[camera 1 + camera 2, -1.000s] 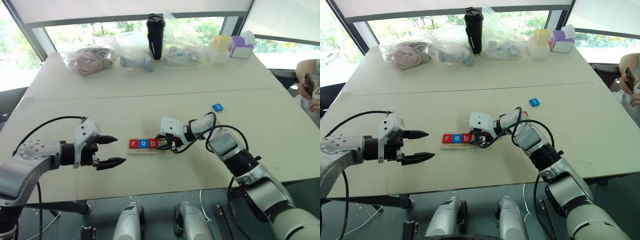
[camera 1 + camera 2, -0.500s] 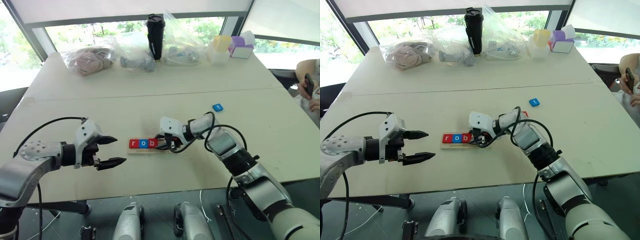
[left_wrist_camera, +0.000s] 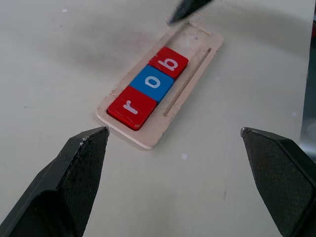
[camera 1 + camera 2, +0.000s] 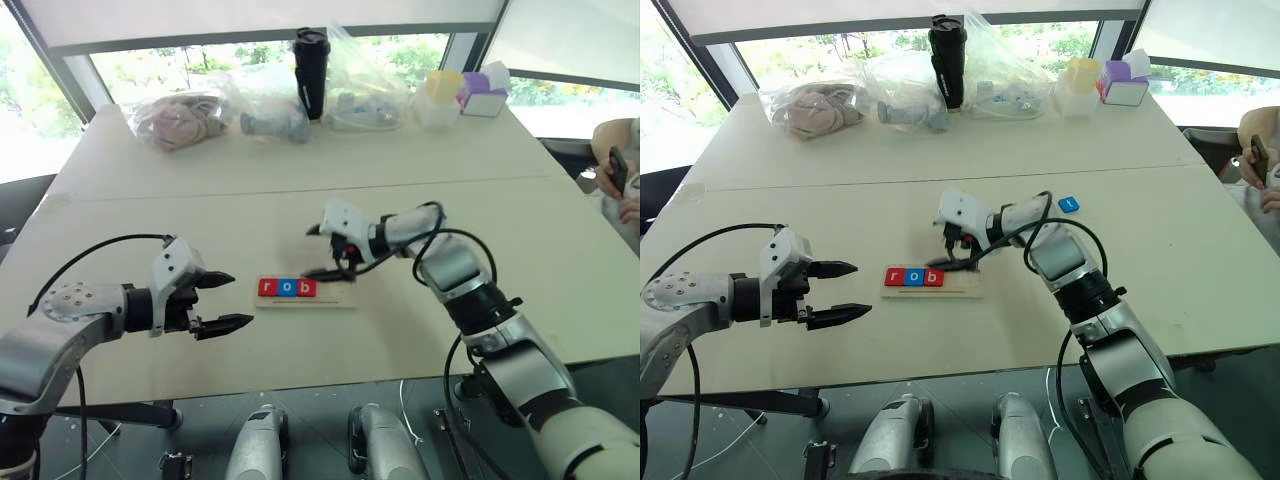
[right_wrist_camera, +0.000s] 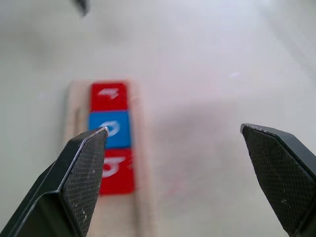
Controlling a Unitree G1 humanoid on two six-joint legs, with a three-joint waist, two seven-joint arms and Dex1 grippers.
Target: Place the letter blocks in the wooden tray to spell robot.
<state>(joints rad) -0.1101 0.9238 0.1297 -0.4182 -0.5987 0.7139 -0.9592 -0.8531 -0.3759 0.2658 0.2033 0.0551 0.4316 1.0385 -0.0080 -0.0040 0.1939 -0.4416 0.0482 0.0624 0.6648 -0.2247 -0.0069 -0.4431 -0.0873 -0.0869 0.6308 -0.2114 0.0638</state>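
The wooden tray (image 4: 335, 296) lies mid-table with three letter blocks in its left part: red r (image 4: 267, 287), blue o (image 4: 286, 287) and red b (image 4: 305, 287). Its right part is bare. The left wrist view shows the same row, r (image 3: 132, 107), o (image 3: 154, 83), b (image 3: 169, 62). My right gripper (image 4: 316, 250) hangs open just above the tray's middle, holding nothing. My left gripper (image 4: 235, 300) stays open to the left of the tray, apart from it. Another blue letter block (image 4: 435, 214) lies on the table, far right of the tray.
Along the far side stand a black bottle (image 4: 311, 70), plastic bags (image 4: 180, 120) with soft items, and coloured boxes (image 4: 465, 95). A person's hand (image 4: 615, 170) holding a phone is at the right edge. A seam crosses the table behind the tray.
My right gripper has opened and risen from the tray, leaving the red b beside the o. The left arm has kept still.
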